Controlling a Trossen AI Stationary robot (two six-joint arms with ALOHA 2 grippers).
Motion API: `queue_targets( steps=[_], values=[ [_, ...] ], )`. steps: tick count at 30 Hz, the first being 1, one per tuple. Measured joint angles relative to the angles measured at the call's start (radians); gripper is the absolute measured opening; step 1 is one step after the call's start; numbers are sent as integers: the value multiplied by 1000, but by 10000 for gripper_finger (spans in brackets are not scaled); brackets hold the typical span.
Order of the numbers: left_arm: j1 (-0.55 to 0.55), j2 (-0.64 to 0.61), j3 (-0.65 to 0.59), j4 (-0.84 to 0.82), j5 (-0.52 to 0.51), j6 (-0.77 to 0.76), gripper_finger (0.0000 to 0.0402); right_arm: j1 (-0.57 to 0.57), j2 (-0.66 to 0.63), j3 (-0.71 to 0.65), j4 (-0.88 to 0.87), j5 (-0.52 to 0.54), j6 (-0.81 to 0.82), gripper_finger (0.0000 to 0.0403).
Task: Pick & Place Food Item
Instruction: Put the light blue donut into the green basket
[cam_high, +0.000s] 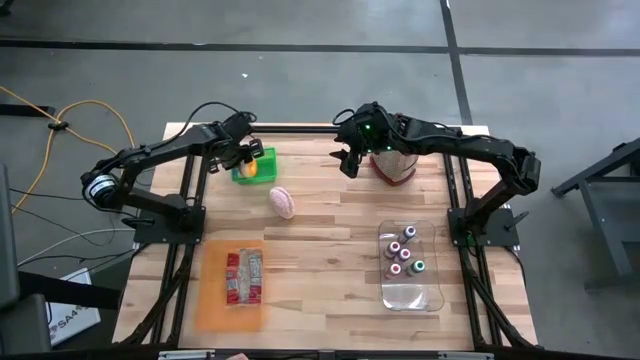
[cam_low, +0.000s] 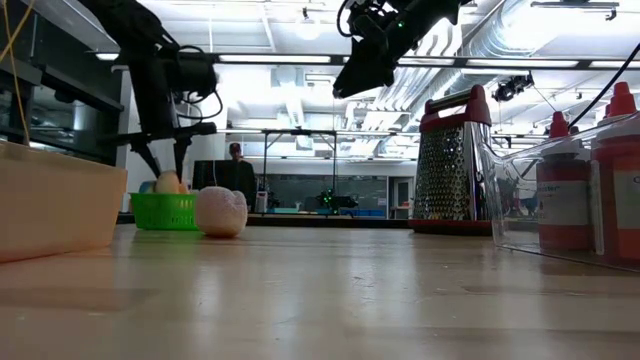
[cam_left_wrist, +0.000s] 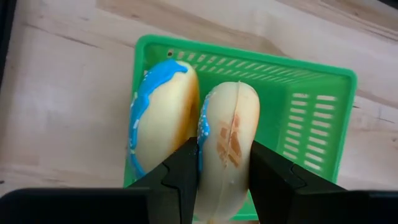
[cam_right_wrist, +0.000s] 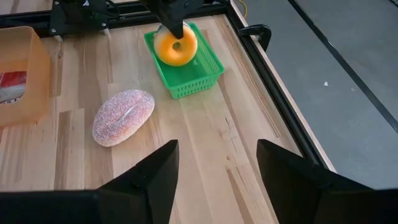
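A green basket stands at the table's far left and holds two donuts on edge. One has blue icing and leans beside the other, a pale donut, on which my left gripper is shut from above. A pink sprinkled donut lies on the wood a little nearer the table's middle. My right gripper hangs open in the air above the table's far middle, with nothing between its fingers. My left gripper pinches the pale donut across its thickness, one finger between the two donuts and the other on the bare face. The fingers come from above, slanting down. The donut stands on edge inside the basket; its lower rim is hidden.
A metal grater with a red top stands at the far right of middle. A clear bin of small bottles sits near right, and an orange tray with a wrapped item near left. Bare wood lies in the middle.
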Motion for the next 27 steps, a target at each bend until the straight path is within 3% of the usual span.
queue_targets(
  steps=[27],
  values=[
    [-3, 0, 0, 34, 5, -21, 115, 0, 0, 0, 0, 0, 0, 205]
  ],
)
